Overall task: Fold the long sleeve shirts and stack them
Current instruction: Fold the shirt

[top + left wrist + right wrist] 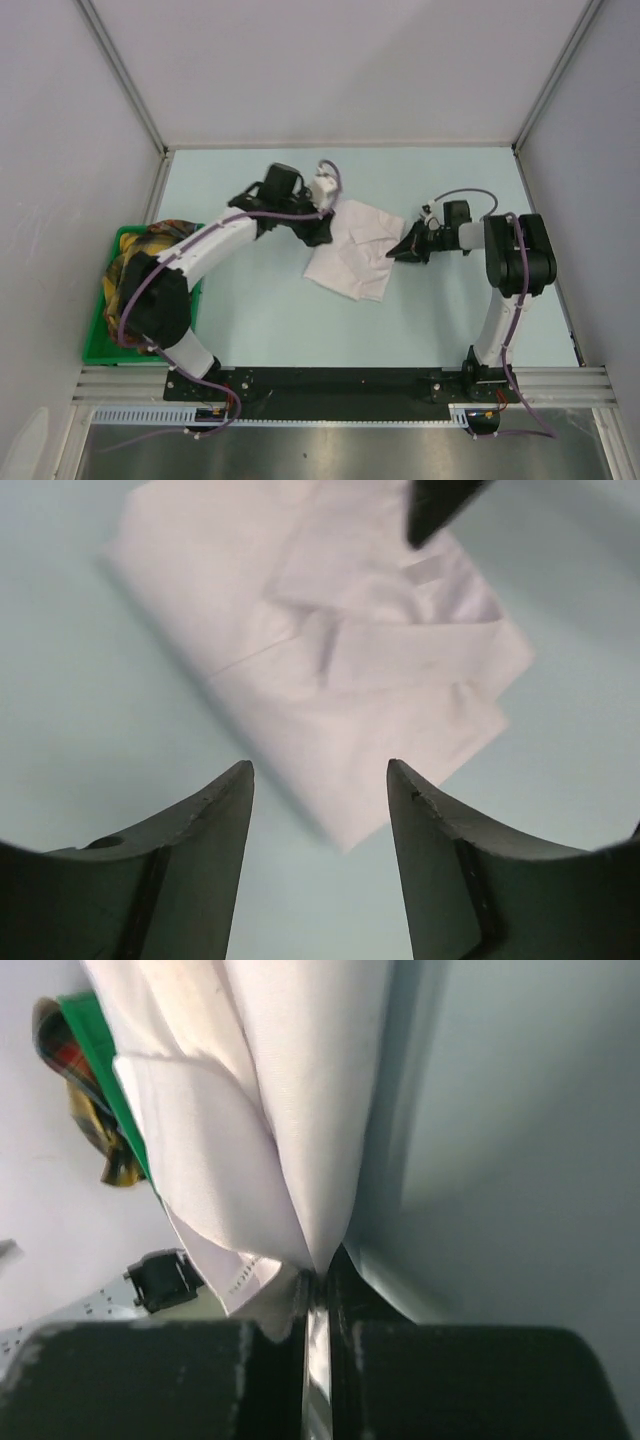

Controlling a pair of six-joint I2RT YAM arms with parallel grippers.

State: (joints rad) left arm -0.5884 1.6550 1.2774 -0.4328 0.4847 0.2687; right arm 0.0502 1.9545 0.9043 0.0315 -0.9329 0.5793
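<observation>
One folded long sleeve shirt (350, 262) lies mid-table; left gripper (320, 770) hovers at its left edge, jaws apart, empty, while right gripper (318, 1280) is pinched tight on its right edge. Open table (260, 320) on every side. Green bin (95, 345) far left holds bunched plaid cloth (135, 250).

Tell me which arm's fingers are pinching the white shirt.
The right arm's fingers, shut on the shirt's edge; the left arm's fingers stand open, holding nothing.

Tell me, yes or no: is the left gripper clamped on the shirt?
No, the left gripper stands open, fingers apart and pinching no cloth; the shirt lies below them.
</observation>
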